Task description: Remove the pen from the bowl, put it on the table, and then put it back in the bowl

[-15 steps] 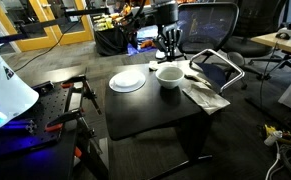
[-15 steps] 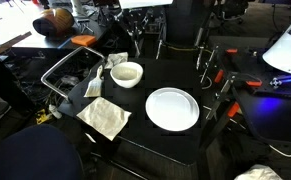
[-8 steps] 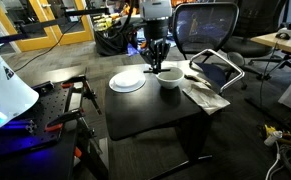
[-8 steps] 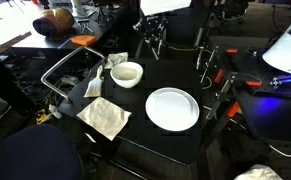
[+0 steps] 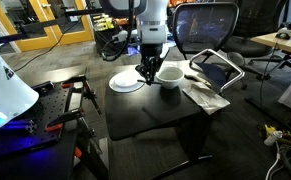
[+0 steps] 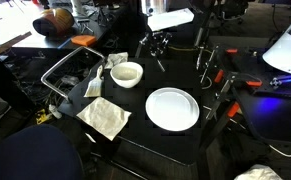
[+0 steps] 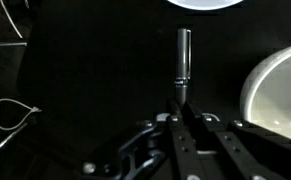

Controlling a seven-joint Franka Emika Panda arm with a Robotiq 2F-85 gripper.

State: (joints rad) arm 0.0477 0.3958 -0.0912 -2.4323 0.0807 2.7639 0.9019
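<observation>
My gripper (image 5: 147, 70) is shut on the pen (image 7: 183, 55), a slender dark stick that juts forward from the fingertips in the wrist view. The gripper hangs low over the black table (image 5: 155, 112), between the white bowl (image 5: 169, 76) and the white plate (image 5: 127, 82). In an exterior view the gripper (image 6: 157, 47) is behind and to the right of the bowl (image 6: 126, 73), with the pen (image 6: 162, 63) slanting down toward the table top (image 6: 175, 75). The bowl's rim (image 7: 275, 90) shows at the right of the wrist view. I cannot tell whether the pen tip touches the table.
The flat white plate (image 6: 172, 108) lies near the table's edge. A crumpled cloth (image 6: 105, 118) and a chair's curved metal armrest (image 6: 70, 75) sit on the bowl's side. Office chairs (image 5: 205, 25), red clamps (image 5: 75, 88) and cables surround the table.
My gripper has moved from behind the bowl sideways toward the plate and come down lower over the table, carrying the pen with it.
</observation>
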